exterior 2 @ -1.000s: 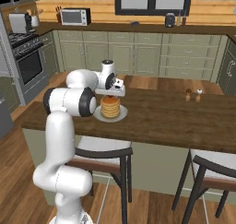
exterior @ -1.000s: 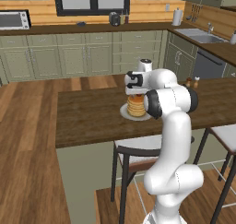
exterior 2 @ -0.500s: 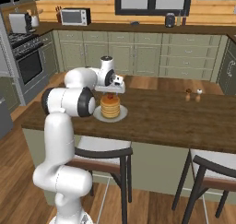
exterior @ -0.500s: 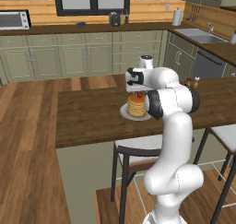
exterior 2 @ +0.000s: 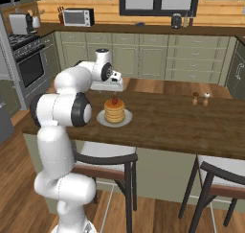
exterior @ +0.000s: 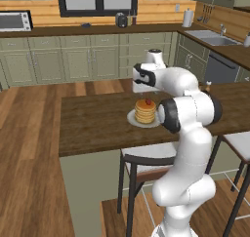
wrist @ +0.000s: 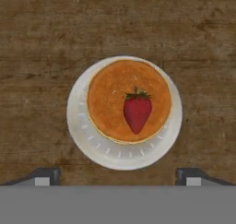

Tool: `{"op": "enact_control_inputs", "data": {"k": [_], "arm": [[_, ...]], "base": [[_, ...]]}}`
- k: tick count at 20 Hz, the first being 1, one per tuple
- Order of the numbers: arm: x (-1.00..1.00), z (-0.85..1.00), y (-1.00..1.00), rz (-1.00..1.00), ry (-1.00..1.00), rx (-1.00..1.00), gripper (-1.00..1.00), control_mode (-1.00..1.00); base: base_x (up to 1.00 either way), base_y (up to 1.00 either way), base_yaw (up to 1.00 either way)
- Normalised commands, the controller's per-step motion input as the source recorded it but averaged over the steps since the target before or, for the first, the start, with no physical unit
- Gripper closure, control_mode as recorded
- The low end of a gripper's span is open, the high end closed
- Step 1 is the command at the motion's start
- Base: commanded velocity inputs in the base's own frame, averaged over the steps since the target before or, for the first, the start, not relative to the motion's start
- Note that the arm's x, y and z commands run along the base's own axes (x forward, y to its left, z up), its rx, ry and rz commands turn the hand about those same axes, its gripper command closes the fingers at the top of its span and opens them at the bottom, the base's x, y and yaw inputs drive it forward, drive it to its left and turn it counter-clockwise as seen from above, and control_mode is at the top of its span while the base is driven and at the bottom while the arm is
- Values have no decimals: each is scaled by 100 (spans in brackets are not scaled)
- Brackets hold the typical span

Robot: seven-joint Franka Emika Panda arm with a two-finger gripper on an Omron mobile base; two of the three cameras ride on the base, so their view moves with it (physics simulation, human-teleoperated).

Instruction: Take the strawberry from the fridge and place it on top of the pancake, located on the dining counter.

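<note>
- On top of the pancake [wrist: 123,100] lies the strawberry [wrist: 137,111]: a red, tapered fruit with a small dark green leafy cap, resting on its side right of centre in the hand view, free of the gripper.
- Pancake: a short stack of round golden-tan discs, with a smooth matte top and a paler layered edge seen from the base views [exterior: 145,111].
- Plate [wrist: 80,126]: small, round and white, with faint radial ticks on its rim; it rings the stack on all sides.
- Counter [wrist: 41,43]: a long slab of dark-brown wood with streaky horizontal grain; the plate sits near the robot-side edge [exterior 2: 158,124].
- Two small shakers [exterior 2: 200,99] stand well apart from the plate, further along the same top.
- Stools [exterior 2: 106,154] with dark frames and white seats are tucked under the near edge.
- Gripper [wrist: 117,176]: two small dark fingertips [wrist: 46,175] stand wide apart at the bottom of the hand view, holding nothing; the jaws are open.
- Arm: a white, glossy body with dark joints rises from the floor, bends at a bulky elbow beside the plate, and reaches over the counter; the hand [exterior: 144,79] hangs above the stack, pointing straight down.
</note>
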Motion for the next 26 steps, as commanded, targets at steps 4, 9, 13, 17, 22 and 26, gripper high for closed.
{"op": "enact_control_inputs", "data": {"k": [4, 9, 13, 17, 22, 26], "arm": [[-100, 4, 95, 0, 0, -3, -100, -100], [-100, 20, 97, 0, 0, -6, -100, -100], [-100, 26, 76, 1, -4, -6, -100, -100], [-100, 17, 26, 1, -11, -1, -100, -100], [-100, 23, 51, 5, -2, -9, -100, -100], [-100, 25, 41, 2, 0, -9, -100, -100]], "base": [[0, 0, 0], [0, 0, 0], [0, 0, 0], [0, 0, 0], [0, 0, 0], [0, 0, 0]]}}
